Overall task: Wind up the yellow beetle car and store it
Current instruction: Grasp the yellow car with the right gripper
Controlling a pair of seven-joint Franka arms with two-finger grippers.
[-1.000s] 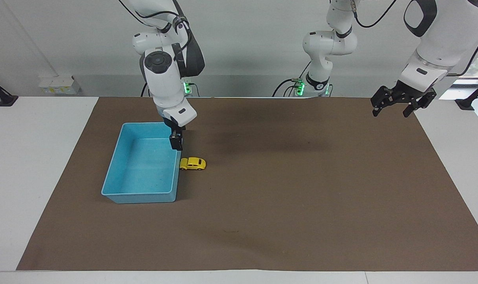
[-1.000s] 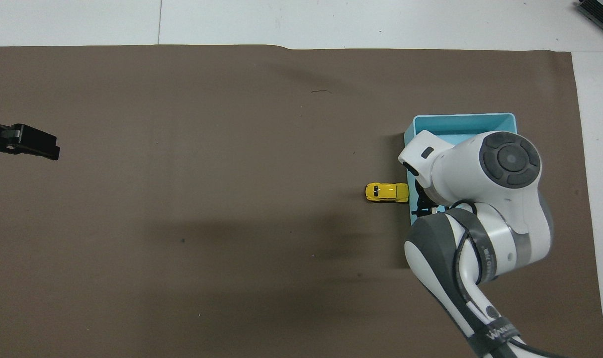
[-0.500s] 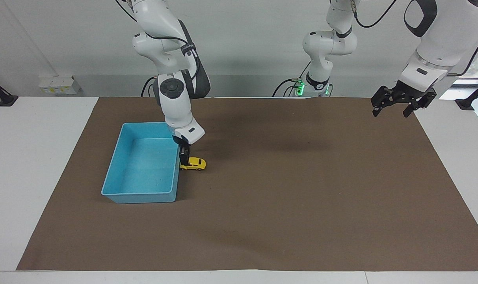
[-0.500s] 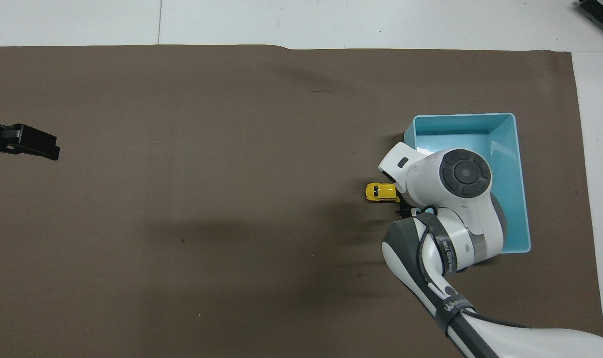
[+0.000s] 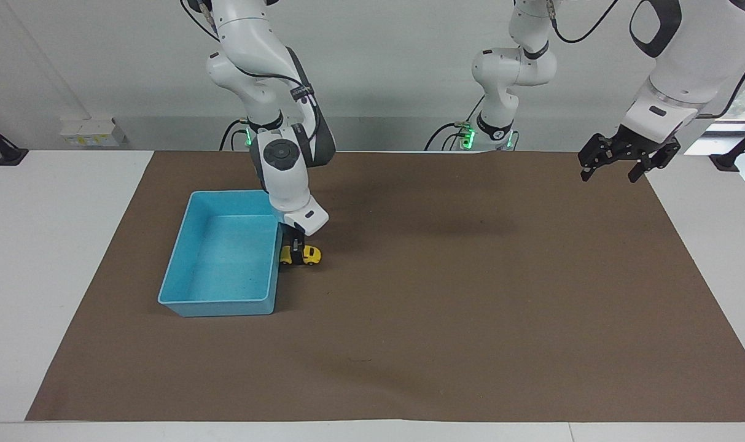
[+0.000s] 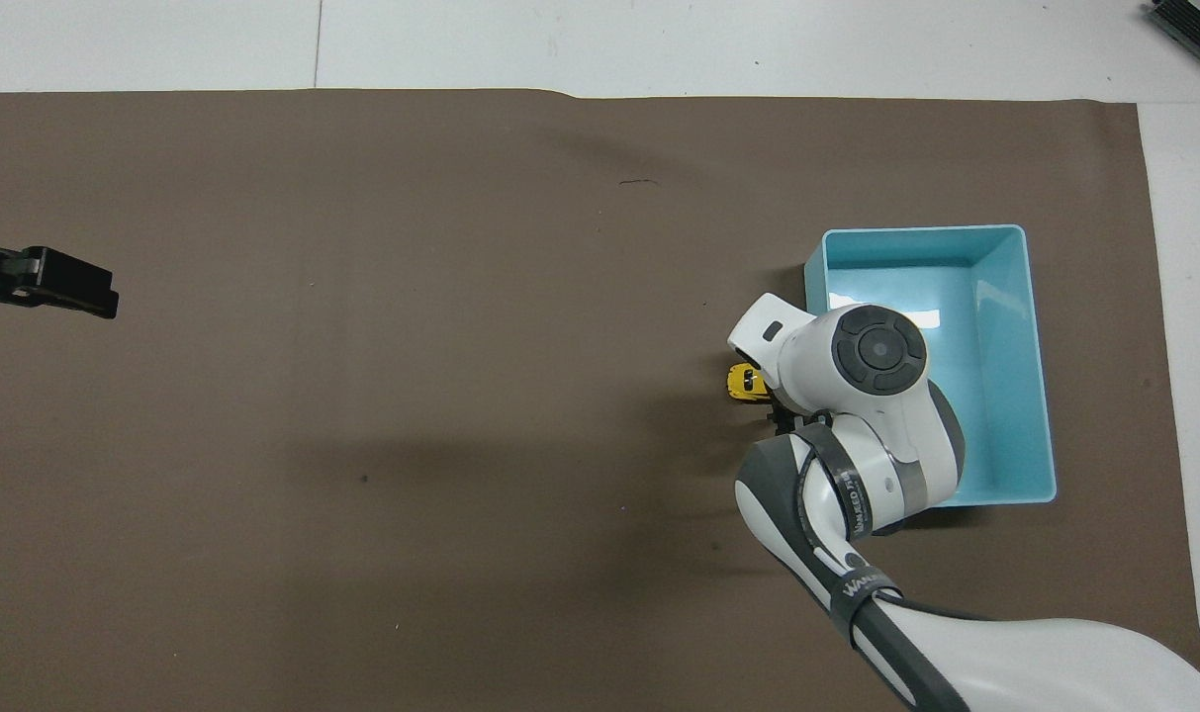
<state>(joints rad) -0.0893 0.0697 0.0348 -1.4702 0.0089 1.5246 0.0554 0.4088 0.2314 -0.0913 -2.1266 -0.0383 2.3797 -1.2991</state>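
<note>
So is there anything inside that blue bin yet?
No. The bin shows only its bare floor. The right arm covers the corner nearest the car in the overhead view, but the facing view shows it bare too. The car sits on the mat beside it.

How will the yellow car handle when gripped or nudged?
The yellow car looks tiny and rigid, so probably light. It stands on wheels on the flat mat, so a nudge would likely roll it. Its rounded body may slip between the right gripper's jaws.

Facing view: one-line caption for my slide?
Right claw down around the car beside the bin; left arm waits.
</note>
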